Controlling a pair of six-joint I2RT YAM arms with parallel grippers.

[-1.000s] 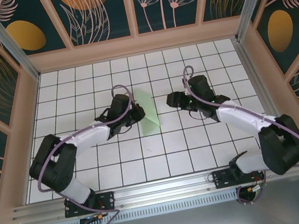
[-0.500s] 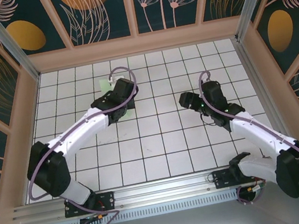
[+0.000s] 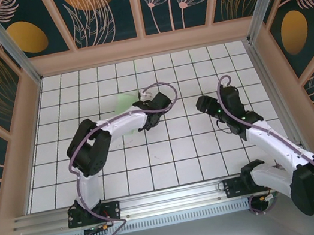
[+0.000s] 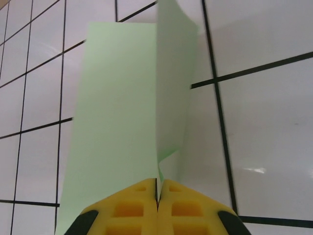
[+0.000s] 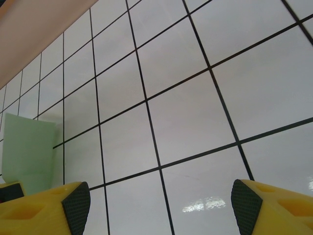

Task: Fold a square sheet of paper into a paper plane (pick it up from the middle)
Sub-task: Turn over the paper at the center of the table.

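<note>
White gridded tabletop (image 3: 170, 158), mid-frame: left gripper (image 4: 157, 188) pinches the folded mint-green paper sheet (image 4: 117, 122); right gripper (image 5: 159, 195) stands spread at centre-right.

Square sheet of paper (image 4: 117, 112): pale mint green, plain, unmarked, thin. It is no longer flat. One sharp crease is seen in the left wrist view, running from 6 to 12 o'clock. The wide panel at 9 o'clock of the crease is raised off the white-tiled tabletop (image 3: 181, 150); the narrower panel at 3 o'clock is raised and slightly curled. The near edge is pinched at the crease by the closed left hand (image 4: 157, 196). In the top view the sheet is seen at about 10 o'clock of the tabletop centre. In the right wrist view a square corner is seen at 9 o'clock.
</note>
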